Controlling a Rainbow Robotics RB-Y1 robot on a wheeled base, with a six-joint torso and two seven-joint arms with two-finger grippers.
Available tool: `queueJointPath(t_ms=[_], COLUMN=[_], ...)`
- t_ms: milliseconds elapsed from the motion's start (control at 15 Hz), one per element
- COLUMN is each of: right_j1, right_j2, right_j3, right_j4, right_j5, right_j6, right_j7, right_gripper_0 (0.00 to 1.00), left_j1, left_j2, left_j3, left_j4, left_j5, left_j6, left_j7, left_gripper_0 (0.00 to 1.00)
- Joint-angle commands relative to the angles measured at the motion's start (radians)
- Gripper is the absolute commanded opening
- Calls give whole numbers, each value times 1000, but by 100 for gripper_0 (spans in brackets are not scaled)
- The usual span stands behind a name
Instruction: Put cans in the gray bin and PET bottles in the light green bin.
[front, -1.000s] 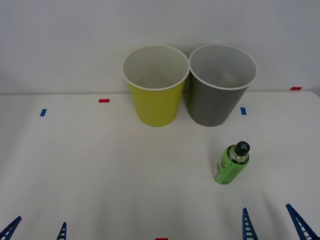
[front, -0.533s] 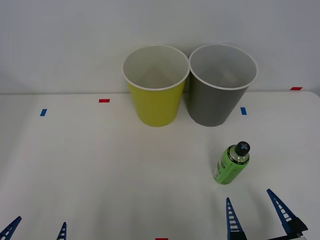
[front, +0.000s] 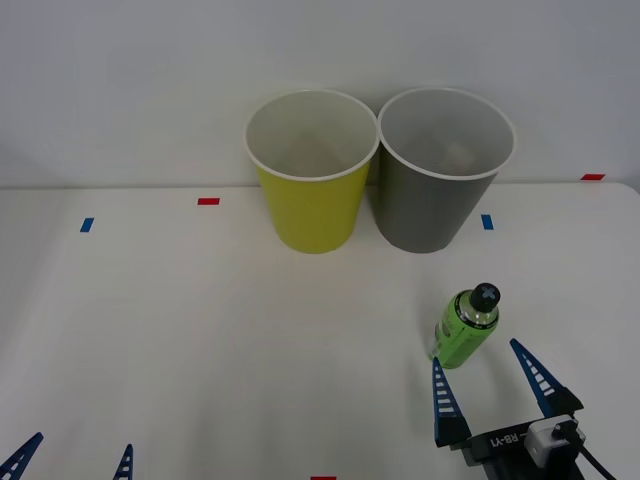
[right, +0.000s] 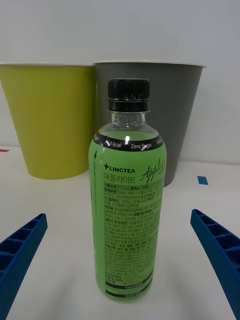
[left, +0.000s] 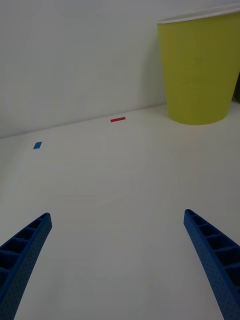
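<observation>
The right gripper (front: 490, 380) sits low over the table with its two blue ribbed fingers spread wide, empty. Just ahead of the fingertips, in line with the gap between them and not touching either, stands the one PET bottle (front: 463, 327), upright, green-labelled with a black cap; the right wrist view shows it centred (right: 127, 200) between the fingers.

Farther ahead, past the bottle, the gray bin (front: 438, 170) stands against the wall, and beside it to the left, rims almost touching, the light green bin (front: 312, 172): two bins, one of each colour.

The left gripper (front: 72, 462) rests well off to the left at the table's near edge, fingers also spread, holding nothing.

The white table (front: 200, 340) meets a plain white wall (front: 120, 90). It carries three red tape marks and two blue.
</observation>
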Motion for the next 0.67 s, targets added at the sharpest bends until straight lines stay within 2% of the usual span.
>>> queueJointPath(t_ms=[67,667], right_j1=[-29,-129], right_j2=[12,43], right_j3=[-11,-36], right_j4=[0,0], right_j5=[-6,-15], right_j6=[32,138], right_j7=[5,3], right_gripper_0=[100,100], left_j1=[0,0], left_j2=[0,0], left_j3=[0,0], left_j4=[0,0], left_j5=[0,0], left_j6=[0,0], left_j7=[0,0], left_gripper_0=[90,91])
